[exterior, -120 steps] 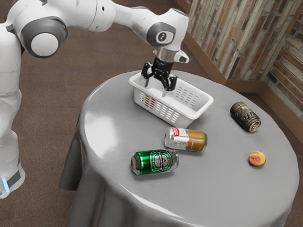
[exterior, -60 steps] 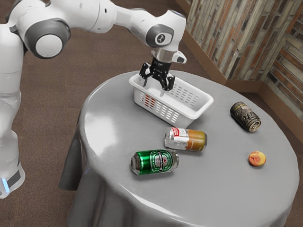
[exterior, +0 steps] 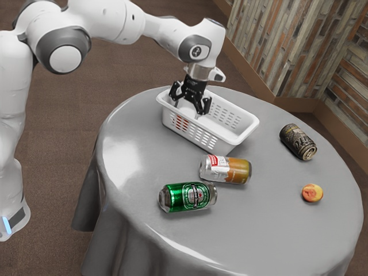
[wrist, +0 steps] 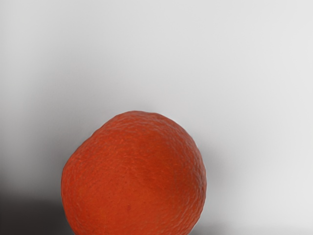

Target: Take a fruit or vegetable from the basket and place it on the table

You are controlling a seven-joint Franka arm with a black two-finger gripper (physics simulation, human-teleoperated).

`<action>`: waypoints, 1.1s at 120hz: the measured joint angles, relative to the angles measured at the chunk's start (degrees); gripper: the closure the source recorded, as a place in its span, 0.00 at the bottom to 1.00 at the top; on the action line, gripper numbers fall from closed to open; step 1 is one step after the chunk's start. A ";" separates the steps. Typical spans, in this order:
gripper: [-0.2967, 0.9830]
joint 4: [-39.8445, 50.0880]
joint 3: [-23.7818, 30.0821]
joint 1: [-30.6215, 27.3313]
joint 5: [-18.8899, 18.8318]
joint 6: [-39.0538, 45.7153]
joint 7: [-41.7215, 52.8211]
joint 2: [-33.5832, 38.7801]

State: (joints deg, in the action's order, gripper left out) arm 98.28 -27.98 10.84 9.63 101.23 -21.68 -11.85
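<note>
My gripper [exterior: 189, 110] points down into the left end of the white basket [exterior: 236, 138] in the exterior view, its two fingers apart and their tips inside the rim. Red-orange skin of a fruit [exterior: 181, 122] shows through the slots of the basket's near wall, below the gripper. The wrist view has this round, dimpled orange-red fruit [wrist: 134, 176] large and close under the hand. The basket wall hides the lower ends of the fingers, and contact with the fruit cannot be made out.
An orange and white can [exterior: 225, 169] lies in front of the basket, with a green can [exterior: 188, 196] nearer the camera. Toward the exterior view's right are a dark can [exterior: 298, 142] and a red-yellow peach-like fruit [exterior: 312, 193] on the grey table [exterior: 270, 230].
My hand has come down lower into the basket, having shifted slightly toward the exterior view's left early on. The basket, cans and the fruit on the table stayed put.
</note>
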 joint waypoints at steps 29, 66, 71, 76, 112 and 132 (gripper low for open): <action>0.23 0.06 0.04 0.09 0.92 0.47 0.84 -0.65; 0.23 0.01 -0.03 0.00 1.64 1.14 1.65 -0.84; 0.23 0.03 -0.04 0.00 1.66 1.18 1.73 -0.84; 0.23 0.05 -0.05 0.00 1.68 1.20 1.81 -0.84; 0.23 0.08 -0.05 -1.19 2.00 1.30 2.24 -1.13; 0.23 0.09 0.03 -1.91 2.49 1.80 2.75 -1.66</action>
State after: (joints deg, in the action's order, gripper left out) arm 98.37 -27.95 8.93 12.12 103.03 -18.94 -13.51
